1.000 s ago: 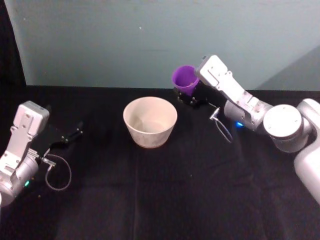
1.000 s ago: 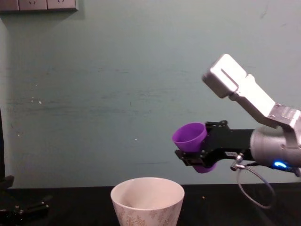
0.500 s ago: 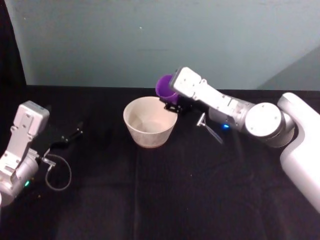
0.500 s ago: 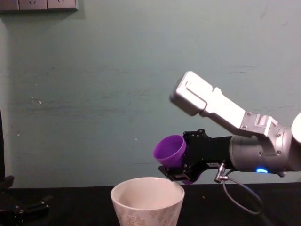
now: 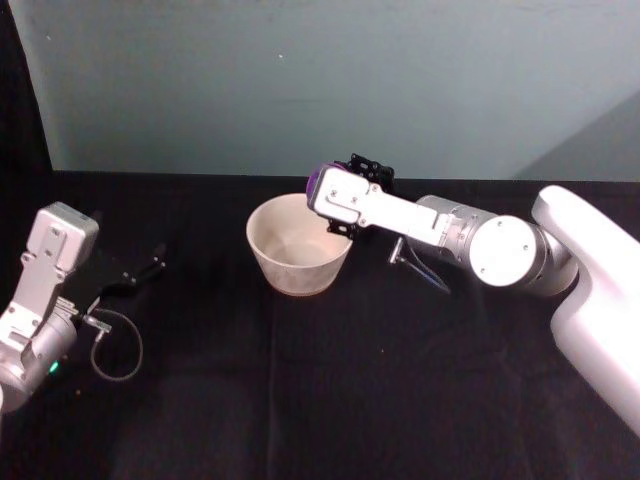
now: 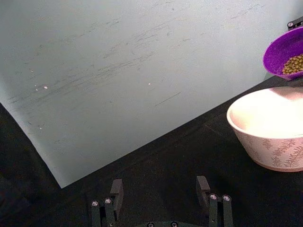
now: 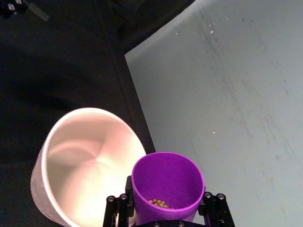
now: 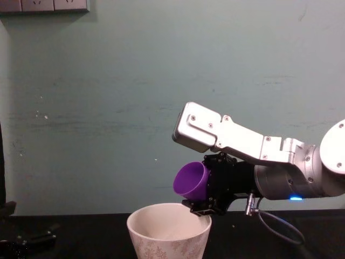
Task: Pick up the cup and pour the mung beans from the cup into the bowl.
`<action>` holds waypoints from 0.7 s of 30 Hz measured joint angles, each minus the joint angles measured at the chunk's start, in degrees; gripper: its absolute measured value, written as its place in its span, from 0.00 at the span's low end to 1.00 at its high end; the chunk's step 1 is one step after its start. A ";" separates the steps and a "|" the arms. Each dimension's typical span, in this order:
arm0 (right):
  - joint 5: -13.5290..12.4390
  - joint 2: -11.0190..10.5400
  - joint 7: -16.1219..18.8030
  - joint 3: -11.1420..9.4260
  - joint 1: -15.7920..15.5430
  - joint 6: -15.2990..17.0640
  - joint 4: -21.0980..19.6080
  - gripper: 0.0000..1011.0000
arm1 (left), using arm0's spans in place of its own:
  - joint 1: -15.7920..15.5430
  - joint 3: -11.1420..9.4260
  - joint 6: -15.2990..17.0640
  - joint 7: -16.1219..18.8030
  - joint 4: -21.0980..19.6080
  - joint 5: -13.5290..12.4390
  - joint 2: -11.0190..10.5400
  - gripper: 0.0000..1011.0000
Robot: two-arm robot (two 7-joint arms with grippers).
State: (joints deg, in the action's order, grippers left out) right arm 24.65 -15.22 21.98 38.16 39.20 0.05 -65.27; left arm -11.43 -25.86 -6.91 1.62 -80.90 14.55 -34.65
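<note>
The purple cup (image 8: 190, 179) hangs tilted, mouth towards the left, just above the right rim of the white leaf-patterned bowl (image 8: 168, 244). My right gripper (image 8: 208, 189) is shut on the cup's lower half. In the right wrist view, mung beans (image 7: 158, 204) lie inside the cup (image 7: 168, 179), with the bowl (image 7: 85, 111) below and nothing in it. From the head view the cup (image 5: 316, 183) peeks out behind the right gripper (image 5: 345, 200) over the bowl (image 5: 300, 272). My left gripper (image 5: 150, 268) is held open a little above the table at the left, far from the bowl (image 6: 279, 152).
A black cloth (image 5: 330, 400) covers the table and a pale teal wall (image 5: 300, 80) stands close behind it. A grey cable loop (image 5: 115, 345) lies by the left arm. Wall sockets (image 8: 43, 5) sit at the upper left in the chest view.
My right gripper has carried the cup leftwards and lower, from right of the bowl to over its right rim, tipping it further towards the bowl. The left arm has not moved.
</note>
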 joint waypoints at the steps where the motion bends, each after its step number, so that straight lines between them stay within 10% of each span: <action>1: 0.37 -0.05 -0.08 0.09 0.03 0.12 -0.17 0.72 | 0.00 0.00 0.00 0.00 0.00 0.00 0.00 1.00; 21: 10.00 0.20 -0.52 3.18 2.54 2.38 0.48 0.72 | 0.00 0.00 0.00 0.00 0.00 0.00 0.00 1.00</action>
State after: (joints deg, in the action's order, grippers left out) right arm 34.65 -15.02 21.46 41.34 41.74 2.43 -64.79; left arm -11.43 -25.86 -6.91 1.62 -80.90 14.55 -34.65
